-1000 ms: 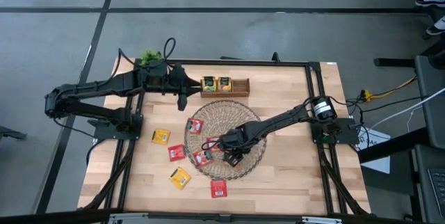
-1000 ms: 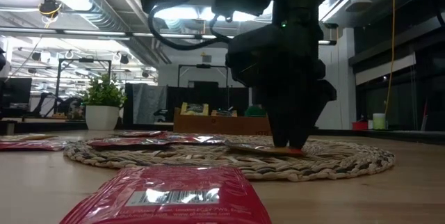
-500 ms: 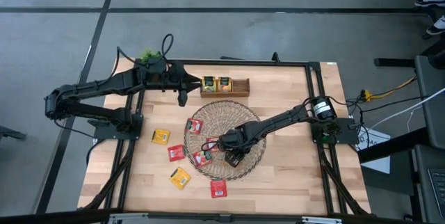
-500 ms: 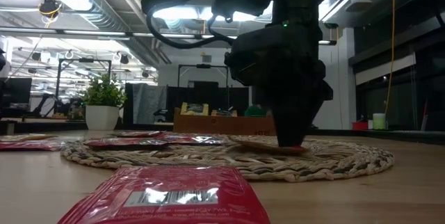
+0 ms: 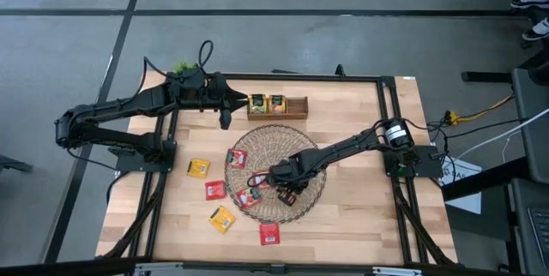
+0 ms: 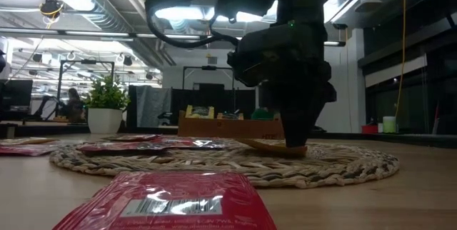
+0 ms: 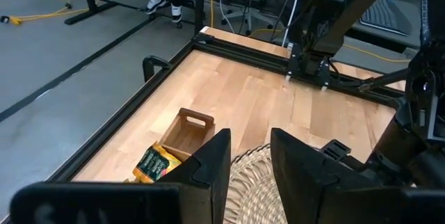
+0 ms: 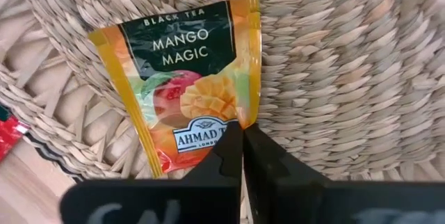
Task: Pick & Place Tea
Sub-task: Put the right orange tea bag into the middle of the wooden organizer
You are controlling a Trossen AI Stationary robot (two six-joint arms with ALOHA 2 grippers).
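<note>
Now, high view, left to right: left arm reaches along the upper left of the frame, left gripper [image 5: 225, 122] hanging over bare wood just left of the wooden box [image 5: 278, 107]; its wrist view shows the two fingers [image 7: 212, 161] parted with a narrow gap, nothing between them. Potted plant [image 5: 184, 69] sits at the table's upper-left corner. Loose sachets on the wood at lower left: yellow sachet [image 5: 198, 168], red sachet [image 5: 215, 189], a second yellow one [image 5: 222, 218], a red one [image 5: 269, 233] at the bottom centre. Wicker mat [image 5: 276, 139] fills frame centre, with more red sachets on its left part. Right gripper [image 5: 286, 195] is down on the mat's lower part, fingers pressed together on one edge of the orange mango sachet [image 8: 182, 85]. Low view: that sachet [image 6: 275, 146] tilts, its free side raised off the weave
</note>
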